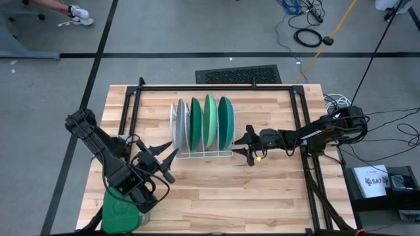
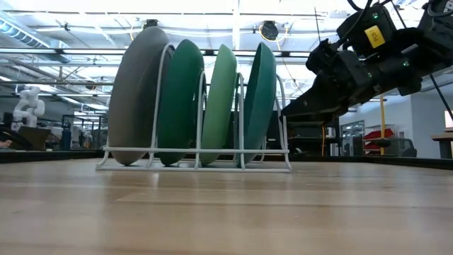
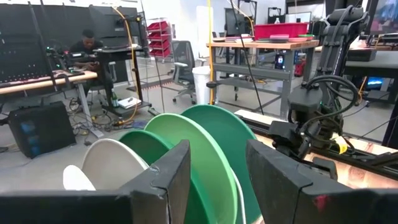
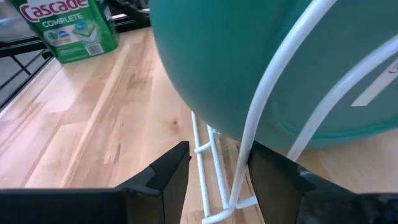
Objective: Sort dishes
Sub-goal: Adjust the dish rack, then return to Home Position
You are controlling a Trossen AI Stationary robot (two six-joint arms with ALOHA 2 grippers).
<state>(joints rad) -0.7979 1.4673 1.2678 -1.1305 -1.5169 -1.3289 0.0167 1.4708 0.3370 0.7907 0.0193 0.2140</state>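
Note:
Four plates stand on edge in the slots of a white wire rack (image 1: 205, 155) at mid-table: from the table's left to right, grey (image 1: 177, 124), dark green (image 1: 195, 122), light mint (image 1: 210, 121) and teal (image 1: 226, 122). In the low view they show as grey (image 2: 138, 92), dark green (image 2: 180, 99), mint (image 2: 221, 99) and teal (image 2: 260, 95). My left gripper (image 1: 168, 159) is open and empty, just near-left of the rack, facing the plates (image 3: 199, 155). My right gripper (image 1: 248, 145) is open and empty, just right of the rack, facing the teal plate (image 4: 249, 56).
A green lidded detergent container (image 1: 121, 206) stands at the near left corner, under my left arm; it also shows in the right wrist view (image 4: 71, 28). A black frame (image 1: 210, 86) runs along the table's far side and both flanks. Bare wood lies near of the rack.

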